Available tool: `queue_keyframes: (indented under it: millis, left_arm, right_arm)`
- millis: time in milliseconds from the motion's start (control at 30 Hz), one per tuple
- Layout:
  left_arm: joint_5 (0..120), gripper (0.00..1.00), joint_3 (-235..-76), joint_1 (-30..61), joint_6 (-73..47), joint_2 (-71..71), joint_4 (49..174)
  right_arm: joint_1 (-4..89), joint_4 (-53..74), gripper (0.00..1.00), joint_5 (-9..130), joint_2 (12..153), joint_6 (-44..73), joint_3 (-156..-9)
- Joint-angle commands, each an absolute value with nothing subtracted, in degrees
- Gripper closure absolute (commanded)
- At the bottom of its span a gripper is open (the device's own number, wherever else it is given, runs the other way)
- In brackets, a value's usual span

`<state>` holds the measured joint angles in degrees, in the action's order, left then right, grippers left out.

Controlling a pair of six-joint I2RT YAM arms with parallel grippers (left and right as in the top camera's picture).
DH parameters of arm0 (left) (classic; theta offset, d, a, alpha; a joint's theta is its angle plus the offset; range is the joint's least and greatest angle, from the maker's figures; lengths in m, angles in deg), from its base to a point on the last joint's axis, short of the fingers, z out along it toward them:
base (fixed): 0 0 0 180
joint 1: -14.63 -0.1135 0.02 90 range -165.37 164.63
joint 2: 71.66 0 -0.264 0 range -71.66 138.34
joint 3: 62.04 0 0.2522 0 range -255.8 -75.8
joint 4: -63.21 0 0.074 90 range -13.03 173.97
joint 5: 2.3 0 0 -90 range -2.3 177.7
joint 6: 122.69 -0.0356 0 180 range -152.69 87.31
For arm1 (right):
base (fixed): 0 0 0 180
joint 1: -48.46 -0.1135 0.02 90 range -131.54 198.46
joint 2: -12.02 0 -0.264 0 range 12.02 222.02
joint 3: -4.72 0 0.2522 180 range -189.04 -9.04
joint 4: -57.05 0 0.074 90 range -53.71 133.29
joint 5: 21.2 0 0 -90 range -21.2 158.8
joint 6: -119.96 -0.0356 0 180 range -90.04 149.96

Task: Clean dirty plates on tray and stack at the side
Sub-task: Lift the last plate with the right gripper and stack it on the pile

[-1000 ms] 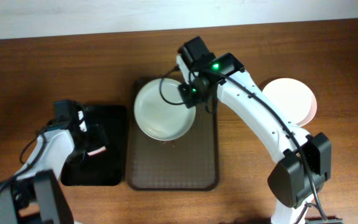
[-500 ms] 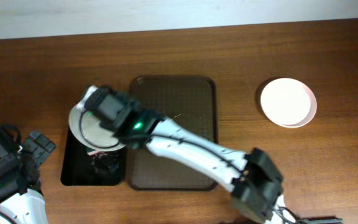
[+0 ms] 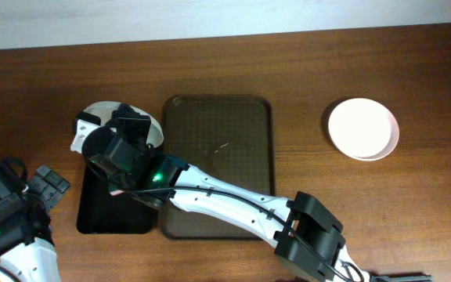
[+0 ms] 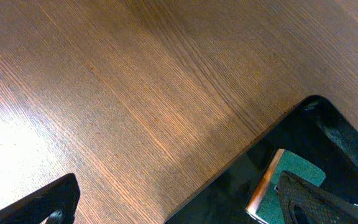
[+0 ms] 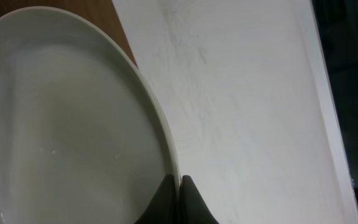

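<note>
My right gripper (image 3: 110,150) is shut on the rim of a white plate (image 3: 154,130) and holds it tilted above the far end of the black tray (image 3: 100,218). In the right wrist view the fingertips (image 5: 180,190) pinch the plate's (image 5: 61,124) edge; a few small specks show on it. The dark brown tray (image 3: 218,168) has no plates on it. A white plate (image 3: 362,127) lies on the table at the right, with another rim showing under it. My left gripper (image 3: 49,184) is open and empty at the front left; in the left wrist view it (image 4: 185,205) hangs over bare wood.
A green sponge with an orange edge (image 4: 288,182) lies on the black tray (image 4: 247,186), beside my left gripper's right finger. The right arm stretches across the front of the brown tray. The table's back edge meets a white wall.
The right arm carried the plate from the brown tray to above the black tray, then a little farther left and back. The left arm drew back to the front left, leaving the sponge.
</note>
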<state>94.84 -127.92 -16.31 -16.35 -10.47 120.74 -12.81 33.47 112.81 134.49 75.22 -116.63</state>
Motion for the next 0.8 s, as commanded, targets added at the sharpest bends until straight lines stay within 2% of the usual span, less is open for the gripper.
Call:
queue_keyframes:
  millis: [0,233,367,433,500,567,600,667,767]
  left_arm:
    - [95.52,0.0,-128.55,-16.55,-15.78,-10.88,120.8]
    - [95.52,0.0,-128.55,-16.55,-15.78,-10.88,120.78]
    - [95.52,0.0,-128.55,-16.55,-15.78,-10.88,120.8]
    - [95.52,0.0,-128.55,-16.55,-15.78,-10.88,120.8]
    - [95.52,0.0,-128.55,-16.55,-15.78,-10.88,120.82]
    - [95.52,0.0,-128.55,-16.55,-15.78,-10.88,120.82]
    - [95.52,0.0,-128.55,-16.55,-15.78,-10.88,120.82]
    - [95.52,0.0,-128.55,-16.55,-15.78,-10.88,120.82]
    - [95.52,0.0,-128.55,-16.55,-15.78,-10.88,120.82]
  right_arm:
    - [-12.64,33.91,0.96,114.78,134.25,75.57,-117.37]
    - [-12.6,34.54,0.96,116.07,134.23,74.39,-117.37]
    - [-4.01,24.83,0.96,115.46,131.8,52.14,-118.4]
    - [2.14,11.46,0.96,99.89,126.69,40.62,-122.2]
    - [11.58,-0.74,0.95,86.67,123.26,28.99,-126.42]
    - [22.97,-9.26,0.95,74.08,122.29,22.28,-128.15]
    - [31.82,-13.66,0.96,64.4,122.32,20.25,-128.13]
    - [45.59,-19.25,0.96,54.1,123.63,19.92,-127.93]
    - [62.94,-27.47,0.96,53.14,126.62,19.79,-127.91]
